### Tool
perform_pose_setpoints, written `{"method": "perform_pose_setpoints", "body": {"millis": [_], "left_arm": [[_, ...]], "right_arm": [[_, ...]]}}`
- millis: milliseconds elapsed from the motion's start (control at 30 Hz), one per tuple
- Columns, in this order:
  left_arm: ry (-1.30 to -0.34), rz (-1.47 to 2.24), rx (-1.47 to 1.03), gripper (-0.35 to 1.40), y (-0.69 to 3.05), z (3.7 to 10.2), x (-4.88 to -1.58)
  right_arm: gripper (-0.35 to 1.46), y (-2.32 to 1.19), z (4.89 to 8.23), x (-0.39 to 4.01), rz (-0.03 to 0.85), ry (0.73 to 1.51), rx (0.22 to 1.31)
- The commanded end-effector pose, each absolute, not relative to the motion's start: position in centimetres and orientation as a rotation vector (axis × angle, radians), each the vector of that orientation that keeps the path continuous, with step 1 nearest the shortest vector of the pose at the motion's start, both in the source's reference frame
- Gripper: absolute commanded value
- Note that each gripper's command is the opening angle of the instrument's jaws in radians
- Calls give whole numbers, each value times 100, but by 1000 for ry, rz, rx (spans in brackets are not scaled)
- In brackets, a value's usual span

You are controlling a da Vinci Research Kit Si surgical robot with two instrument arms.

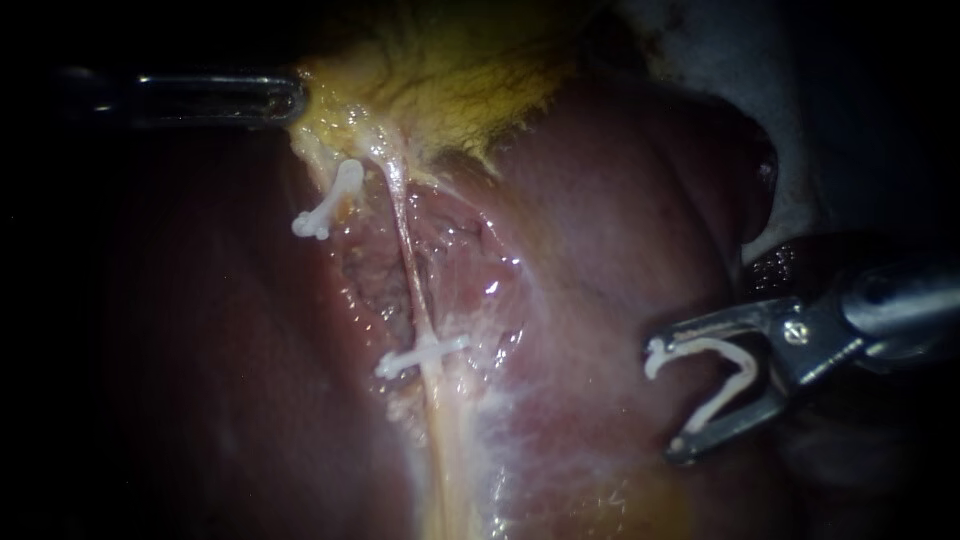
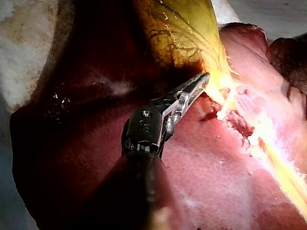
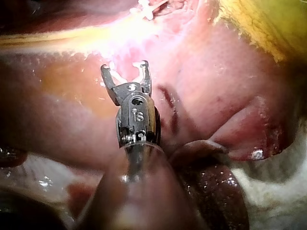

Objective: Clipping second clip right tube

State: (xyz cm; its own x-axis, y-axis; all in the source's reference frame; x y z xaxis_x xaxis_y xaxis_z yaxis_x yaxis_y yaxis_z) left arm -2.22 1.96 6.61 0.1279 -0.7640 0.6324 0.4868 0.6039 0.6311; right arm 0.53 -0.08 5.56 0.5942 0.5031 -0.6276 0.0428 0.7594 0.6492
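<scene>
Right instrument (image 1: 665,400) is hanging over the liver (image 1: 620,230), well to the right of the tubes. Its two jaws are standing wide and carrying an open clip (image 1: 718,402) — a white V seated against both jaws, its mouth facing the tubes. It is touching neither tube.

The right tube (image 1: 408,260) is running as a thin pale strand from the gallbladder (image 1: 450,70) down across the raw, glistening bed. It is already wearing a crosswise clip (image 1: 425,353), closed on its lower stretch, and the length above that is lying bare. An upper clip (image 1: 325,205), also closed, is sitting to the left of the right tube's upper end, close under the gallbladder's yellow edge; what it is gripping I cannot make out.

The left instrument (image 1: 290,100) is reaching in along the upper edge — in the left wrist view its jaws are lying narrow, pinching the gallbladder's yellow fringe.
</scene>
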Motion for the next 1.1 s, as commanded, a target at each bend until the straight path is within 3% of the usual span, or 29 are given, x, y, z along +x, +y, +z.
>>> {"method": "perform_pose_setpoints", "body": {"millis": [33, 600, 1100], "left_arm": [[-1112, -930, 300, -35, 196, 661, -222], [-1112, -930, 298, -35, 194, 662, -224], [-1112, -931, 297, -35, 194, 661, -224]], "right_arm": [[60, -6, 558, 57, 308, 918, 678], [59, 23, 593, 107, 507, 1031, 763], [55, 27, 644, 142, 611, 1023, 878]]}}
